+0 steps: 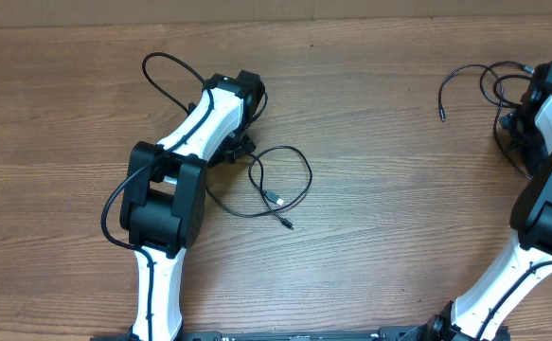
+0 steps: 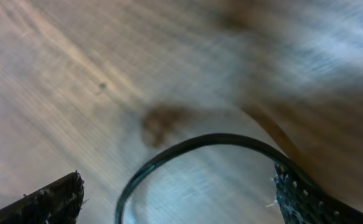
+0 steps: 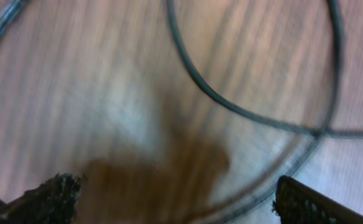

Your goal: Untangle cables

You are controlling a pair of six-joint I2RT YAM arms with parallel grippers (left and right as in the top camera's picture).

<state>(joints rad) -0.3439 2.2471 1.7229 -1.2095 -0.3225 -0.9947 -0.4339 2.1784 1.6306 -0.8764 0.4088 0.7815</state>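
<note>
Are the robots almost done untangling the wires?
Nearly, it seems. Done: the left cable lies far from the right cable, not touching it. In hand: nothing; the left hand and the right hand are both open, each above its cable. Left: both curl in loops, so they may need straightening.

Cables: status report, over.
Left gripper and right gripper open, nothing held. Cable loop between left jaws, ungripped; crossed strands under right gripper. Nothing blocking.

Cable [image 2: 218,140]: one black strand, arched in a loop on the wood.
Left gripper [image 2: 175,199]: spread wide, the loop between its tips, nothing gripped.
Table [image 2: 75,81]: blurred grain, dark knot above the loop.
</note>
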